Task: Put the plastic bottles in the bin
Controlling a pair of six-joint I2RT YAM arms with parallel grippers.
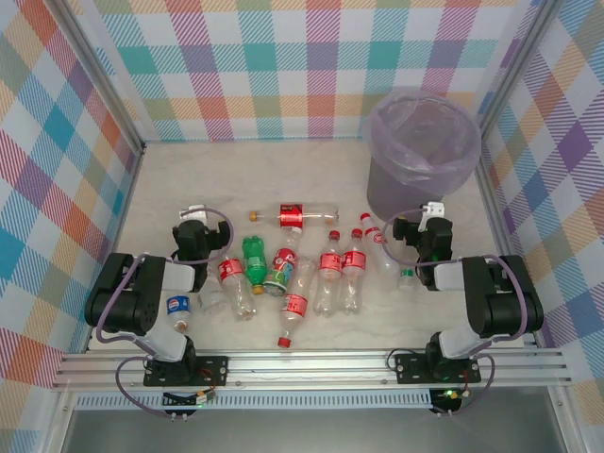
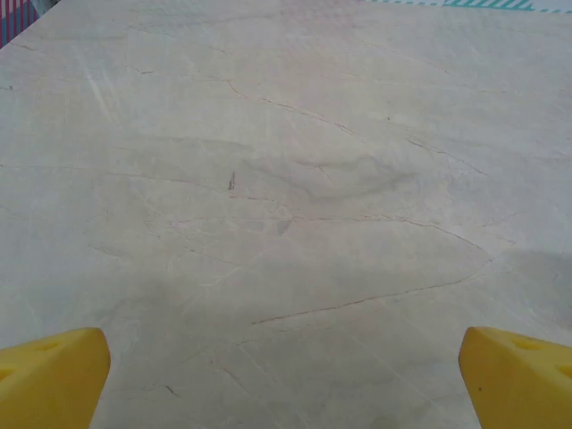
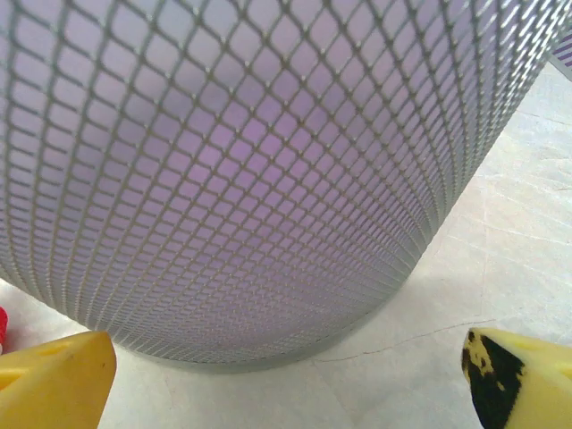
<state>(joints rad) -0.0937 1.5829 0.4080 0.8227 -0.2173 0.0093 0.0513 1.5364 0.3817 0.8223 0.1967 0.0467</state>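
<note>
Standing wide apart, the yellow fingers (image 2: 54,380) of the left gripper (image 2: 286,380) sit at the bottom corners of the left wrist view. Pale, veined table (image 2: 286,179) lies between and ahead of them. The right gripper (image 3: 286,380) is spread just as wide, and one of its yellow fingers (image 3: 54,380) faces another that carries a black patch. Close in front of them stands the bin (image 3: 232,179), a grey mesh wall with lilac bag showing through and its foot on the table. Fingers and mesh are apart.

From above, the left gripper (image 1: 193,219) sits at the left end of the bottle cluster, pointing toward the far wall. The right gripper (image 1: 431,215) sits at the right end, just beside the near side of the bin (image 1: 396,193). The bin stands upright at the far right of the table (image 1: 311,170), with the bag folded over its rim.

The plastic bottles (image 1: 342,269) lie on the table between the two arms, most with red labels and red caps. One crosswise bottle (image 1: 297,214) marks the cluster's far edge. A green bottle (image 1: 255,264) lies left of the middle. A blue-labelled bottle (image 1: 179,307) rests against the left arm, and a small bottle (image 1: 406,274) lies near the right gripper.
</note>
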